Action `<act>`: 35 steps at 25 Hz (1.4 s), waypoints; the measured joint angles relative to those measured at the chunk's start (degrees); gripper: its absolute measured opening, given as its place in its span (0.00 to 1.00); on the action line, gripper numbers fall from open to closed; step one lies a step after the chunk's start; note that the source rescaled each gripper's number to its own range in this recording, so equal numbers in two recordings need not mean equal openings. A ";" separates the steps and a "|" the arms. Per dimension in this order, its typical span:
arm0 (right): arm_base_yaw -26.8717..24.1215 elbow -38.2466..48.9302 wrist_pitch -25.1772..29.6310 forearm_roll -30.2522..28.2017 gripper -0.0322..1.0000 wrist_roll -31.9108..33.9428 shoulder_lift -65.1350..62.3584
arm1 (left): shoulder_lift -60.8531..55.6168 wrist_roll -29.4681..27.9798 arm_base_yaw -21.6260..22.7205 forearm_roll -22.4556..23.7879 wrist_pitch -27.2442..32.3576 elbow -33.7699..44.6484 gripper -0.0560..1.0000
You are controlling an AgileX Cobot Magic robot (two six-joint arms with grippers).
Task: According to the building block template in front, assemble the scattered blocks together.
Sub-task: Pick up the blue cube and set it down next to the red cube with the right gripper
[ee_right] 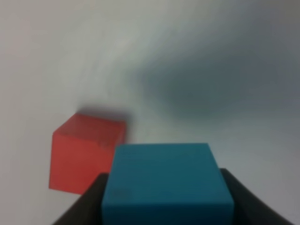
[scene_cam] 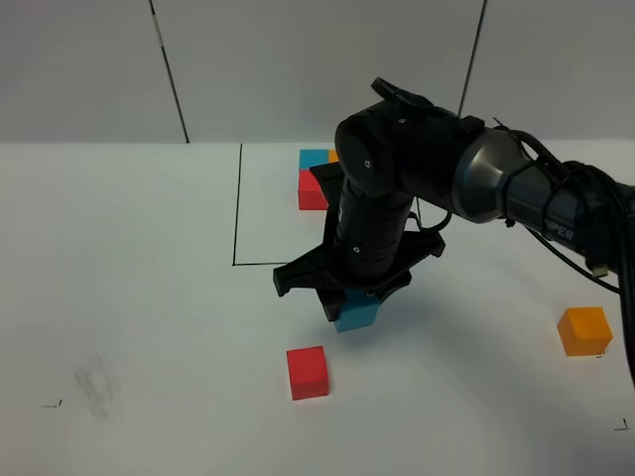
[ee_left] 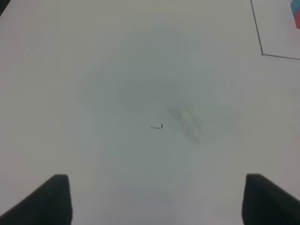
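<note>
My right gripper (scene_cam: 354, 309) is shut on the blue cube (scene_cam: 357, 314) (ee_right: 166, 185), holding it well above the table near the middle. The red cube (scene_cam: 308, 372) (ee_right: 84, 152) lies on the table a little in front and to the left of it. The orange cube (scene_cam: 583, 330) sits alone far to the right. At the back, inside the drawn square, the template (scene_cam: 314, 178) shows its blue and red cubes, with its orange one mostly hidden behind my right arm. In the left wrist view my left gripper (ee_left: 157, 201) stands open over bare table.
A black-lined square (scene_cam: 238, 208) is drawn on the white table, with its corner also in the left wrist view (ee_left: 262, 54). A grey smudge (scene_cam: 94, 382) (ee_left: 185, 119) and a small black mark (ee_left: 157, 126) sit at the left front.
</note>
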 joint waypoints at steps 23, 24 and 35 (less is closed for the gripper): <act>1.67 -15.69 3.08 -1.80 0.22 0.08 11.85 | 0.00 0.00 0.00 0.00 0.00 0.00 1.00; 1.67 -15.69 2.63 -1.76 0.22 0.18 11.87 | 0.00 0.00 0.00 0.00 0.00 0.00 1.00; 1.72 -15.75 -0.02 -0.97 0.22 3.72 13.17 | 0.00 0.00 0.00 0.00 0.00 0.00 1.00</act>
